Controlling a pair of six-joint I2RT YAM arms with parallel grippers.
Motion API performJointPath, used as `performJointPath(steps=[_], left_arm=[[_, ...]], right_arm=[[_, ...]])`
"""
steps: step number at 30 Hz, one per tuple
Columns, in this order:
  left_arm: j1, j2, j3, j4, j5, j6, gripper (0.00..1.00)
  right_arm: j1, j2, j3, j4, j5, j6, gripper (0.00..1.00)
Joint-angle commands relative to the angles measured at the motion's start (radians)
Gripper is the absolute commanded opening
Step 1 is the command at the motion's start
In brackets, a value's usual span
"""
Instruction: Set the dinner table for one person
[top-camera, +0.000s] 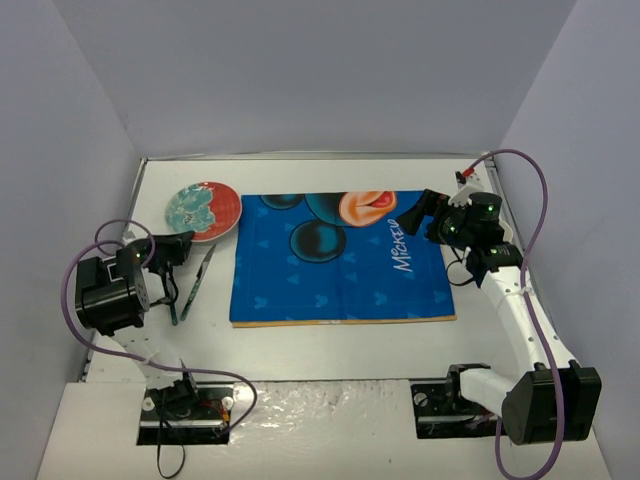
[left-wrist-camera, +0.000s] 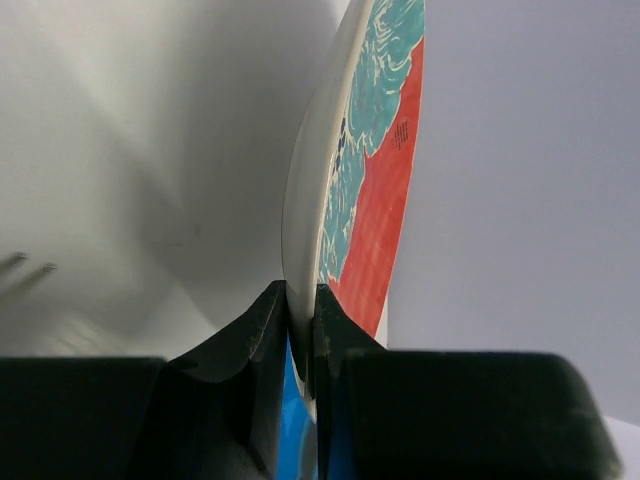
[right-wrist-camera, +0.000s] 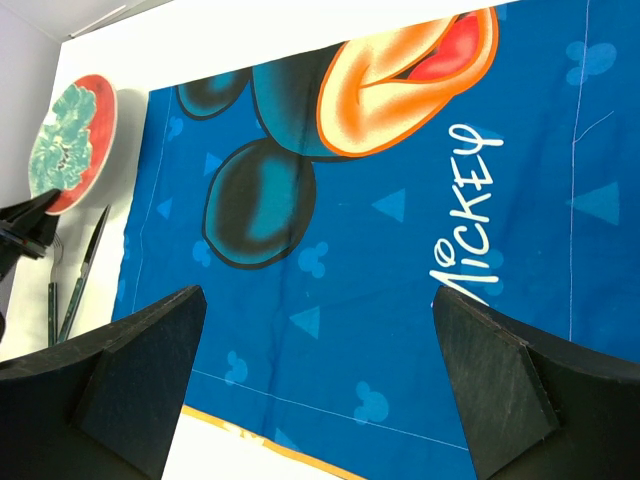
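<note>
On the white dinner table (top-camera: 330, 340) lies a blue Mickey-print placemat (top-camera: 340, 260). A round plate (top-camera: 203, 211) with a red rim and teal pattern is at the placemat's far left corner. My left gripper (top-camera: 180, 245) is shut on the plate's near rim. In the left wrist view the plate (left-wrist-camera: 345, 180) stands edge-on, its rim pinched where the left gripper (left-wrist-camera: 303, 330) closes. My right gripper (top-camera: 420, 215) hovers open over the placemat's right side. The right wrist view shows only the placemat (right-wrist-camera: 400, 250) below the right gripper (right-wrist-camera: 318, 300), with the plate (right-wrist-camera: 70, 145) at far left.
Two thin dark-handled utensils (top-camera: 198, 285) lie on the table just left of the placemat, beside the left arm, and show in the right wrist view as utensils (right-wrist-camera: 85, 270). Grey walls close in the table on three sides.
</note>
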Motion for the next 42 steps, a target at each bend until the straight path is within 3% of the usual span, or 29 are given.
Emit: performJointPath(steps=[1, 7, 16, 23, 29, 35, 42], left_arm=[[-0.015, -0.167, 0.099, 0.197, 0.108, -0.074, 0.0], [-0.051, -0.23, 0.094, 0.158, 0.158, -0.088, 0.0], [-0.3, -0.244, 0.188, 0.019, 0.276, -0.047, 0.0], [-0.533, -0.154, 0.256, 0.004, 0.287, 0.01, 0.0], [-0.681, 0.021, 0.318, 0.163, 0.297, -0.035, 0.0], [-0.736, 0.129, 0.347, 0.28, 0.289, -0.063, 0.0], [-0.737, 0.145, 0.334, 0.28, 0.281, -0.012, 0.0]], right_arm=[[0.004, -0.021, 0.026, 0.052, -0.009, -0.012, 0.95], [0.004, -0.032, 0.033, 0.048, -0.012, -0.01, 0.95], [0.004, -0.041, 0.064, 0.037, -0.015, -0.015, 0.95], [0.004, -0.043, 0.077, 0.024, -0.017, -0.024, 0.95], [0.003, -0.054, 0.081, 0.01, -0.011, -0.033, 0.95], [0.002, -0.063, 0.077, -0.025, 0.003, -0.048, 0.95], [0.001, -0.069, 0.069, -0.033, 0.006, -0.054, 0.95]])
